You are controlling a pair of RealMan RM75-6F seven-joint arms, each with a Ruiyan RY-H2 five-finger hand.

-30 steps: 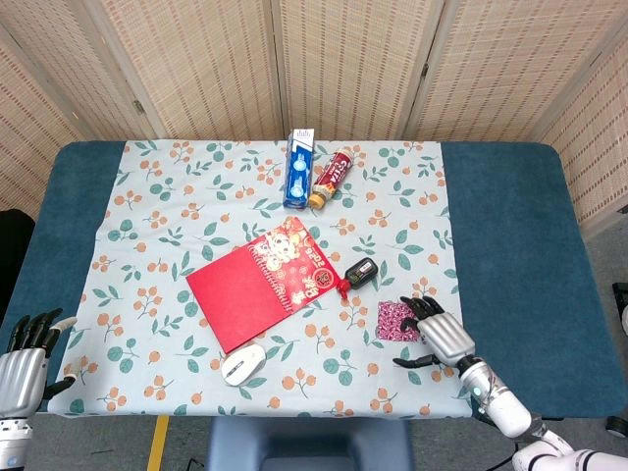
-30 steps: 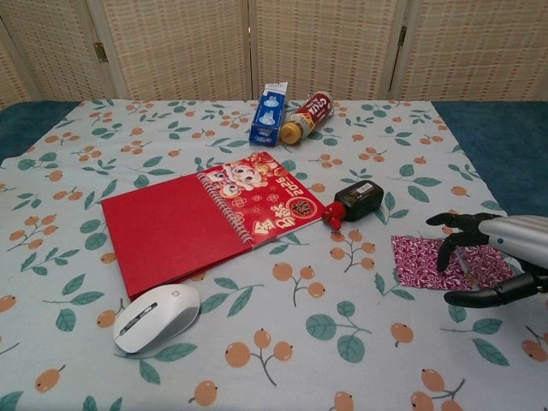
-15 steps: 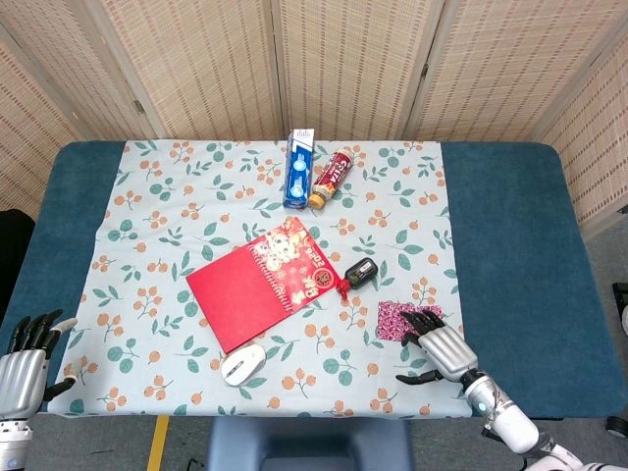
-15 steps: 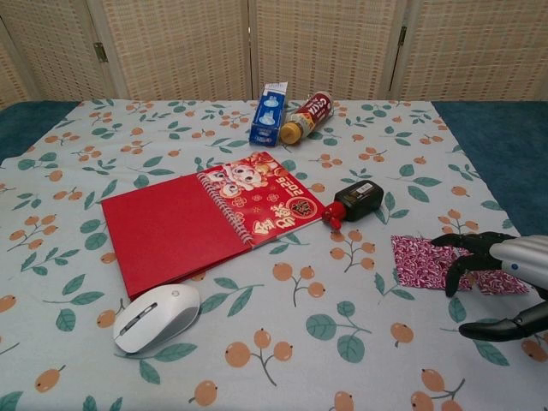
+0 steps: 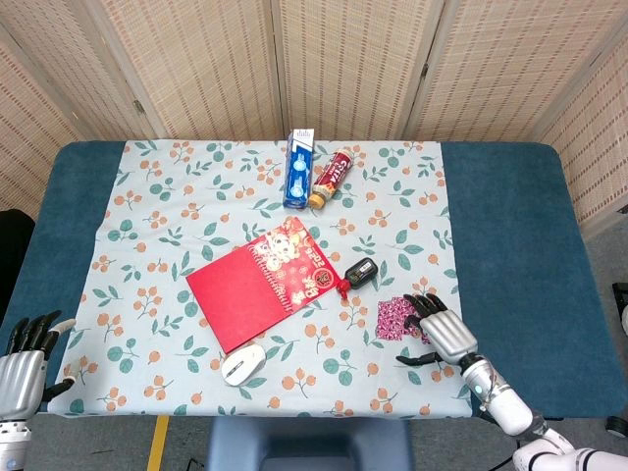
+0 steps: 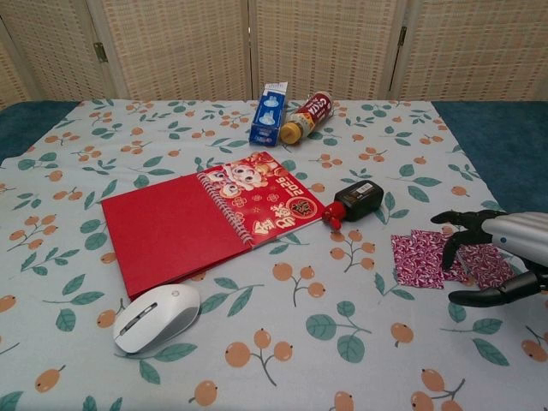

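Right hand [image 6: 490, 257], fingers spread and gripping nothing, is shown over the patterned cloth [image 6: 437, 259], now rumpled leftward compared with half a second earlier.

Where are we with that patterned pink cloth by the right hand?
Done: nothing visibly finished; the patterned cloth lies rumpled on the tablecloth beside the black bottle. In hand: the right hand arches over its right part, fingertips at the fabric. Left: no lift shows. The left hand waits at the table's near corner.

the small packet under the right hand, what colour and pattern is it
The packet is magenta with a fine white print. It shows best in the chest view.
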